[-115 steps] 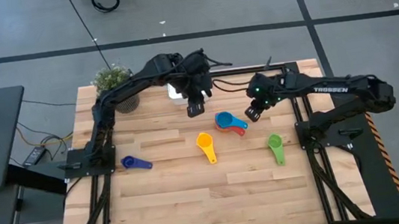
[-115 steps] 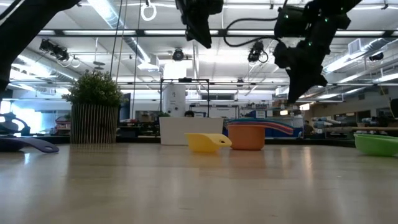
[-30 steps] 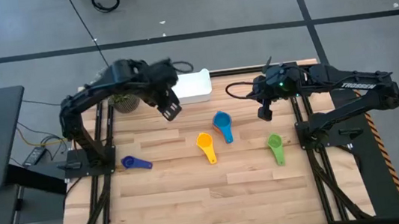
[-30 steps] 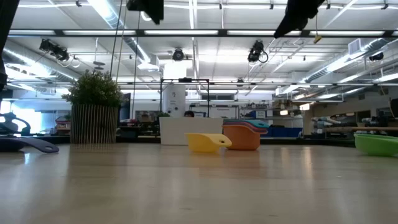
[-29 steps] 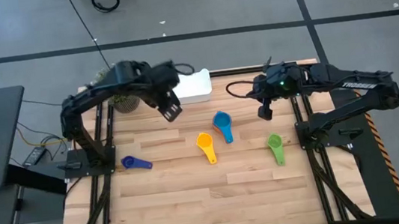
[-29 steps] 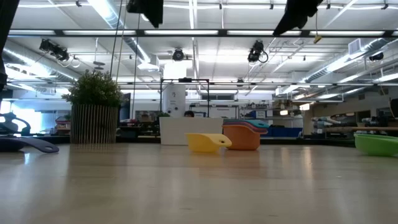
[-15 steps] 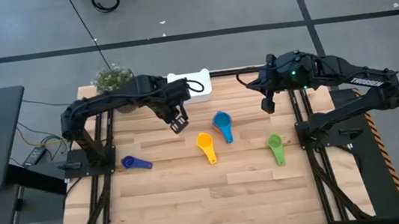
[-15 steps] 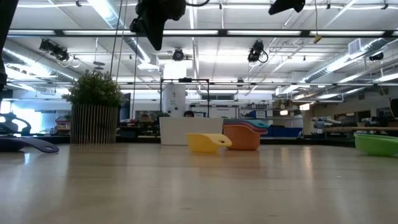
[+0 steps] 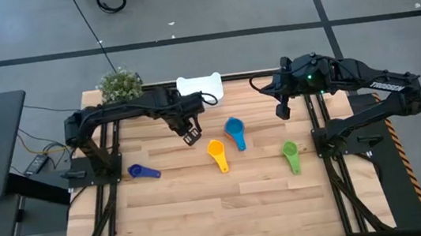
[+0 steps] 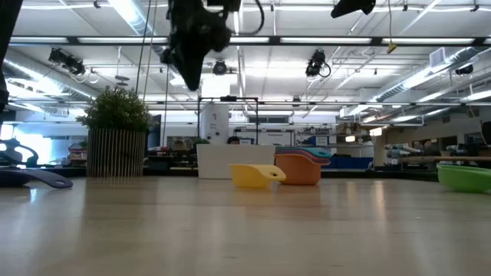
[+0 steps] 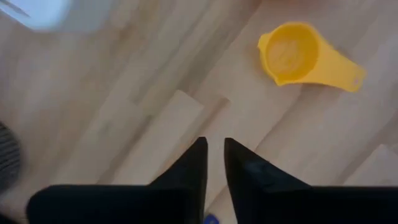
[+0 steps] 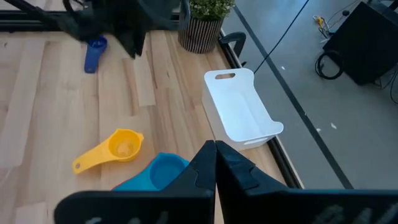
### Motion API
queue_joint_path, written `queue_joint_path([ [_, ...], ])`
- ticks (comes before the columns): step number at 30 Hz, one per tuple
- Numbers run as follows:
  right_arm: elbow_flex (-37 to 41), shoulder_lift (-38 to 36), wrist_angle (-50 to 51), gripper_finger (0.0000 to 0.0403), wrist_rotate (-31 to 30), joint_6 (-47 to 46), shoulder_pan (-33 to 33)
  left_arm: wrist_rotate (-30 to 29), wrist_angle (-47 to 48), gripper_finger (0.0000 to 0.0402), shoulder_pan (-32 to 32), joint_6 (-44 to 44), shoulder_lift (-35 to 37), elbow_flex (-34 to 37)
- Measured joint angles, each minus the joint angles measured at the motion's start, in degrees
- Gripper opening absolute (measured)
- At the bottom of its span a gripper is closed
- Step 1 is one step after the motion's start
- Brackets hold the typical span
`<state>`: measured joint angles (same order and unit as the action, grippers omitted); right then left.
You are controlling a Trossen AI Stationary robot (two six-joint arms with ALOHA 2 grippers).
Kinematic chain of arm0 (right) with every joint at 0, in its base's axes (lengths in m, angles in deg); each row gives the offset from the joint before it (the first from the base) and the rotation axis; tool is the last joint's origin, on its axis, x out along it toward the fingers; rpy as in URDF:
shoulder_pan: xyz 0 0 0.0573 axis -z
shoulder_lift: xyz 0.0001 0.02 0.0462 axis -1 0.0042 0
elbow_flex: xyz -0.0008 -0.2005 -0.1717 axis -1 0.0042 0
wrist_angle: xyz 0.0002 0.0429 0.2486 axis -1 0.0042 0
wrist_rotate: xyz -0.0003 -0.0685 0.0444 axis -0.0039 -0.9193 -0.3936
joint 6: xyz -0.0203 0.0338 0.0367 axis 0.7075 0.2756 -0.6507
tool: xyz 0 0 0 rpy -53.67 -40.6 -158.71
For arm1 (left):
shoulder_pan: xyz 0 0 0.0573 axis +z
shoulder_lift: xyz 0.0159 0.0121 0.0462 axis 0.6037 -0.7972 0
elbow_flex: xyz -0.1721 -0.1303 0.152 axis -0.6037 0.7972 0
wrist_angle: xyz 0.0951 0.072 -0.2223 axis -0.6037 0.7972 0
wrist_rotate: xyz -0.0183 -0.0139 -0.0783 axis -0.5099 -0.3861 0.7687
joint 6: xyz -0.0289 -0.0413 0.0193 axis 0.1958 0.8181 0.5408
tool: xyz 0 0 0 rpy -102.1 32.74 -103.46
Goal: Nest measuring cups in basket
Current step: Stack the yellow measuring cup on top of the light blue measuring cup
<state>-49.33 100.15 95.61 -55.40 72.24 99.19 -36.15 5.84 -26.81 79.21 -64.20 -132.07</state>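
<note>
Left gripper [image 9: 192, 136] hangs over the wood table [image 9: 205, 206], just left of the yellow cup [image 9: 217, 154], nothing in it; right gripper [image 9: 280, 111] held high near the table's back right edge, also empty. From above: white basket [image 9: 201, 87] at the back edge, between the two arms; potted plant [image 9: 120, 84] at the back left corner; blue cup [image 9: 234, 129] just behind and right of the yellow one, with a rim of another colour under it; green cup [image 9: 291, 156] off to the right; dark blue cup [image 9: 142, 171] alone at the left.

Table-level camera: left gripper [image 10: 186, 70] well above the surface, fingers pointing down; plant [image 10: 116, 134] at left; basket [image 10: 230, 162] far back; yellow cup [image 10: 257, 175] in front of an orange cup [image 10: 304, 169] that carries blue on top; green cup [image 10: 465, 178] at the right edge; dark blue cup [image 10: 38, 178] at the left edge.

Left wrist camera: fingers [image 11: 186, 171] nearly together, a thin gap between the tips, holding nothing; yellow cup [image 11: 298, 56] lies beyond them on the boards, bowl up.

Right wrist camera: fingers [image 12: 233, 168] pressed together, empty; basket [image 12: 239, 111] stands empty at the table edge; yellow cup [image 12: 112, 149], blue cup [image 12: 158, 173], dark blue cup [image 12: 94, 53] and plant [image 12: 208, 22] all visible.
</note>
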Motion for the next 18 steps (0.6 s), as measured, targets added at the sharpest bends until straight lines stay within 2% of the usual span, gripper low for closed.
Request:
queue_joint_path([
  [7,0.0,0.0,0.1,0.0009,0.0,1.3,0.0,8.4,-11.4,0.0104,-0.4,19.0,-0.1,6.9],
  [12,0.0,0.0,0.2,0.0009,0.1,4.5,0.0,5.4,-21.9,0.0109,-2.0,27.0,0.0,9.5],
  [18,0.0,-0.3,0.7,0.0009,0.1,6.0,0.0,3.4,-28.8,0.011,-3.3,28.6,-0.8,11.5],
])
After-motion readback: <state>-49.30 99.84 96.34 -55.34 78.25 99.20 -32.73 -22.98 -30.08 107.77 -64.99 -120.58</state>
